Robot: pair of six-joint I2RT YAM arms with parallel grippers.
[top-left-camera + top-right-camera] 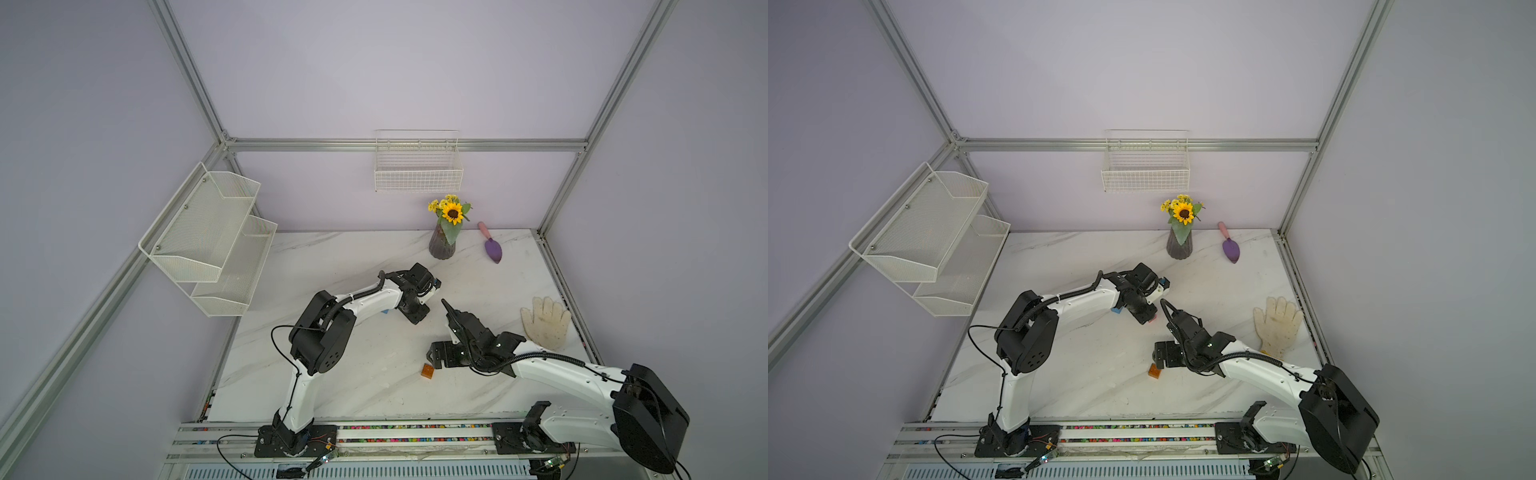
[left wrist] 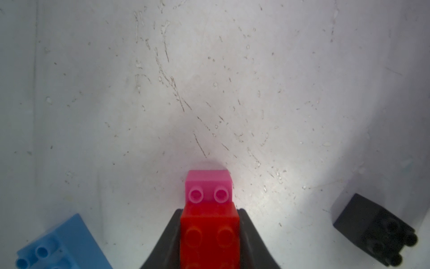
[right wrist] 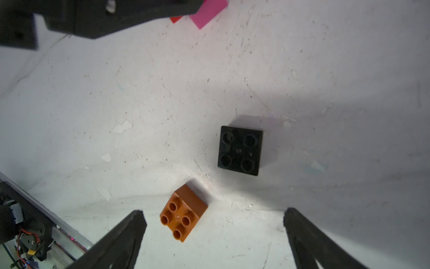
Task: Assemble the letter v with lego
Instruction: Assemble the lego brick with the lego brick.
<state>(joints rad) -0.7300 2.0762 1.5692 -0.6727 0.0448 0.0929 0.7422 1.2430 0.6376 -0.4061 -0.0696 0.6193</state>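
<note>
Desk (image 1: pixel 332 257): the left half lies bare, and the widest free room is there. By the back edge stand a vase of sunflowers (image 1: pixel 441 245) and a purple trowel (image 1: pixel 493 250). A white glove (image 1: pixel 546 322) lies near the right edge.

Left arm: the upper link rises from the front edge, elbow folded, forearm reaching to desk centre, wrist pitched down. The left tool (image 2: pixel 210 216) is clamped on the red brick (image 2: pixel 209 235), one finger on each side. Red sits half over the pink brick (image 2: pixel 208 184), leaving two pink studs uncovered. The pink end is low at the desk; I cannot tell if it touches. The blue brick (image 2: pixel 62 244) lies just beside this tool on one side and the black brick (image 3: pixel 240 150) further off on the other, both loose on the desk.

Right arm: the forearm runs from the front right corner toward centre, wrist turned toward the left edge. The right tool (image 3: pixel 215 215) stands spread wide and holds nothing. The orange-brown brick (image 3: pixel 183 213), studs up, shows between its fingers in the wrist view, nearer one and touching neither. It lies toward the front edge at mid-width, apart from black.
</note>
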